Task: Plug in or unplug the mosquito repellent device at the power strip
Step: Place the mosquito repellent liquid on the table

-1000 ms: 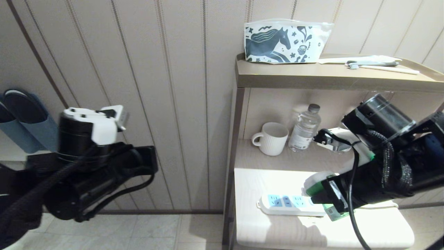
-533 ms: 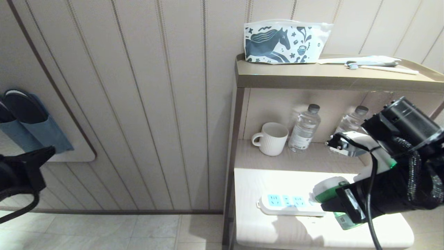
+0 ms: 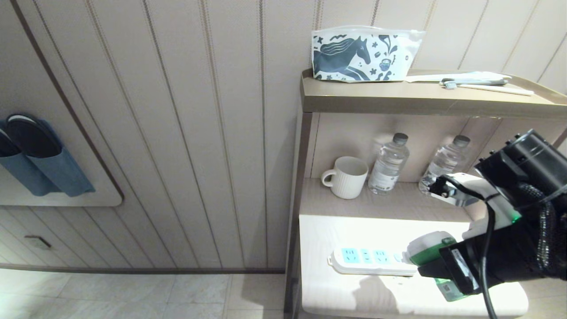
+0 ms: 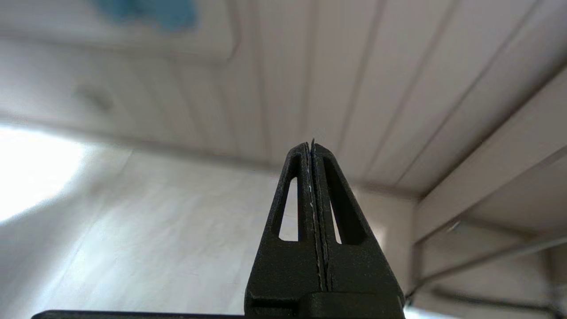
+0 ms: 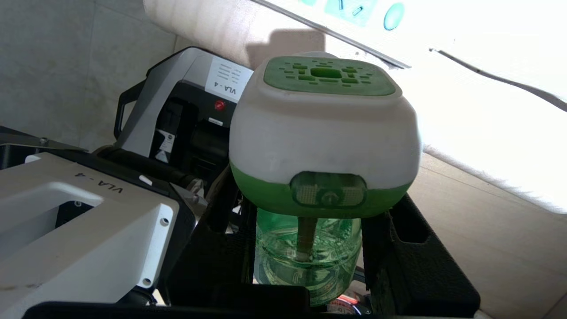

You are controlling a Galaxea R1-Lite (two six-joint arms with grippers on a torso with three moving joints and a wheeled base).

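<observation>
My right gripper (image 3: 436, 271) is shut on the mosquito repellent device (image 3: 424, 248), its black fingers (image 5: 412, 230) clamping the translucent green bottle (image 5: 310, 261) below the white head (image 5: 325, 128). The device lies tilted, its green top patch toward the power strip (image 3: 367, 260), just past the strip's visible right end. In the right wrist view the device hangs apart from the power strip (image 5: 398, 26), and its prongs are hidden. My left gripper (image 4: 312, 146) is out of the head view. It is shut and empty, pointing at floor and wall panelling.
On the shelf behind the strip stand a white mug (image 3: 345, 177) and two clear water bottles (image 3: 390, 165) (image 3: 445, 161). A horse-print pouch (image 3: 363, 53) and a toothbrush (image 3: 474, 81) lie on the cabinet top (image 3: 398, 99). Slippers in blue holders (image 3: 37, 155) hang on the wall.
My left arm has dropped out of the head view. My right gripper has carried the device to the right and nearer the shelf's front, away from the blue sockets.
</observation>
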